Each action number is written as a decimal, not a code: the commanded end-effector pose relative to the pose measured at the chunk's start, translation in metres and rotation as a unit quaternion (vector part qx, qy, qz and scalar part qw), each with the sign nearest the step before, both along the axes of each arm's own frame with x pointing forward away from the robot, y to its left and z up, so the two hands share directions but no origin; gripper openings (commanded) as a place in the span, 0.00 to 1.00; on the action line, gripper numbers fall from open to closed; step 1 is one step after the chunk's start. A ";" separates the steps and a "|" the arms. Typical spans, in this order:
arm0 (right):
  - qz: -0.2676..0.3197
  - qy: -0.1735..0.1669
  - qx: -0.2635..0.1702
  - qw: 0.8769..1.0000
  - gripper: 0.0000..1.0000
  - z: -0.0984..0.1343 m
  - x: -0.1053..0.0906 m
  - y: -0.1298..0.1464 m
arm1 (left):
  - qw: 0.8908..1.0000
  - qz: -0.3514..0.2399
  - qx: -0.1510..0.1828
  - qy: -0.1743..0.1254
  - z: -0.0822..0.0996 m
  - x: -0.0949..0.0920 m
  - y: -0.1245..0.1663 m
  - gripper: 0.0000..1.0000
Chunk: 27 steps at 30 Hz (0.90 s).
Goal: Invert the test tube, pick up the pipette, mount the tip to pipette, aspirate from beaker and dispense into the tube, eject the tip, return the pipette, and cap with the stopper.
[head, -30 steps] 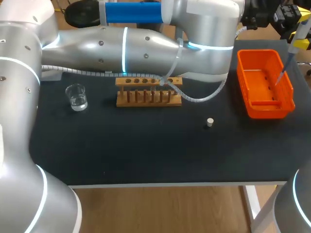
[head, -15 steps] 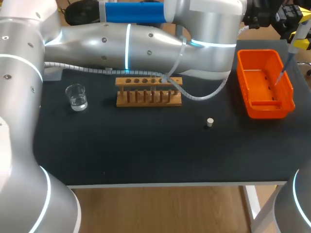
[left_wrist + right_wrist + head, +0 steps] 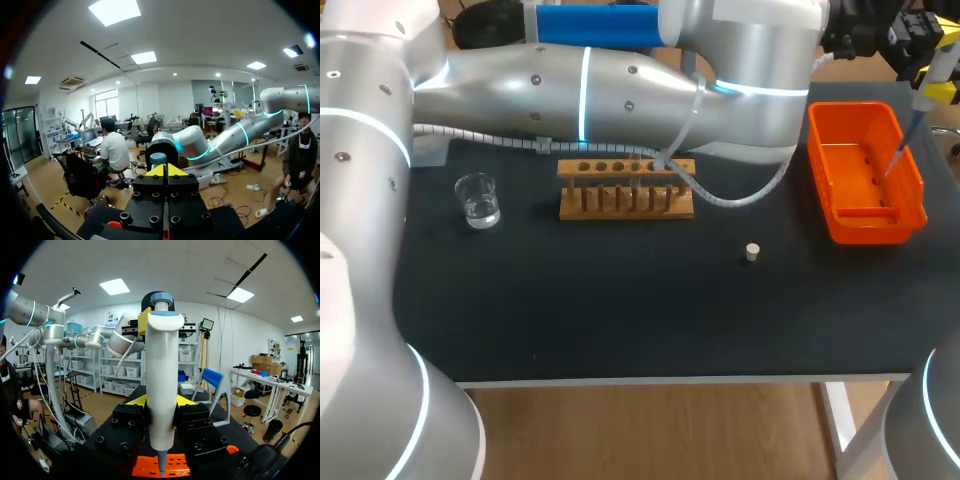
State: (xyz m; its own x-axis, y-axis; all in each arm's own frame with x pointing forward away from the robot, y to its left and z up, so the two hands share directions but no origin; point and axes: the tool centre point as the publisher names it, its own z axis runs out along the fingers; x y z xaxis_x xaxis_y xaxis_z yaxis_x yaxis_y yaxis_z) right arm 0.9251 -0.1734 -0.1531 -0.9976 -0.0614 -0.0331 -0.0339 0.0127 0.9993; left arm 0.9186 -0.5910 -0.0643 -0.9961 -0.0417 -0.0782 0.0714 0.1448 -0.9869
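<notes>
My right gripper (image 3: 160,401) is shut on the white pipette (image 3: 160,390), which stands upright between its yellow fingers. The pipette's tip (image 3: 161,464) hangs over the orange bin (image 3: 175,467). In the head view the same pipette (image 3: 920,100) slants down into the orange bin (image 3: 840,205) at the back right. My left gripper (image 3: 165,171) is shut and empty. It sits level with the pipette's blue-grey top (image 3: 158,158), and one of its yellow fingertips (image 3: 144,320) shows beside that top. The wooden tube rack (image 3: 625,188), glass beaker (image 3: 478,200) and small stopper (image 3: 751,252) rest on the black table.
My left arm (image 3: 620,90) stretches across the back of the table above the rack, and its white cable (image 3: 720,200) droops over the rack's right end. I cannot tell whether a tube stands there.
My left arm's links have shifted slightly. The pipette, the right gripper and the things on the table have kept their places.
</notes>
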 end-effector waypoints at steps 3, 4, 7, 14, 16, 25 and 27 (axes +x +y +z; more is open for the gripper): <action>-0.001 -0.001 -0.001 1.000 0.00 0.002 -0.001 0.001 | 1.000 0.012 -0.010 -0.002 -0.008 -0.003 -0.002 0.00; -0.001 -0.001 -0.001 1.000 0.00 0.002 -0.001 0.001 | 1.000 0.013 -0.010 -0.001 -0.009 -0.003 -0.002 0.00; -0.001 -0.001 -0.001 1.000 0.00 0.002 -0.001 0.001 | 1.000 0.013 -0.010 0.000 -0.009 -0.003 -0.001 0.00; -0.001 -0.001 -0.001 1.000 0.00 0.002 -0.001 0.001 | 1.000 0.014 -0.009 0.003 -0.012 -0.003 0.000 0.00; -0.001 -0.001 -0.001 1.000 0.00 0.002 -0.001 0.001 | 1.000 0.014 -0.009 0.004 -0.014 -0.003 -0.001 0.00; -0.001 -0.001 -0.001 1.000 0.00 0.002 -0.001 0.001 | 1.000 0.013 -0.006 0.008 -0.021 -0.001 -0.001 0.00; -0.001 -0.001 -0.001 1.000 0.00 0.002 -0.001 0.001 | 1.000 0.013 -0.004 0.009 -0.023 -0.001 -0.001 0.00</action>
State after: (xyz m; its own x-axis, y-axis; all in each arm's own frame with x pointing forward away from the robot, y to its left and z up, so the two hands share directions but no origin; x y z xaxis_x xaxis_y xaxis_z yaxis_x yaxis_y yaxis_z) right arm 0.9249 -0.1736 -0.1572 -0.9977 -0.0595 -0.0325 -0.0334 0.0136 0.9994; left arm 0.9192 -0.5885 -0.0753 -0.9975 -0.0442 -0.0560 0.0482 0.1615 -0.9857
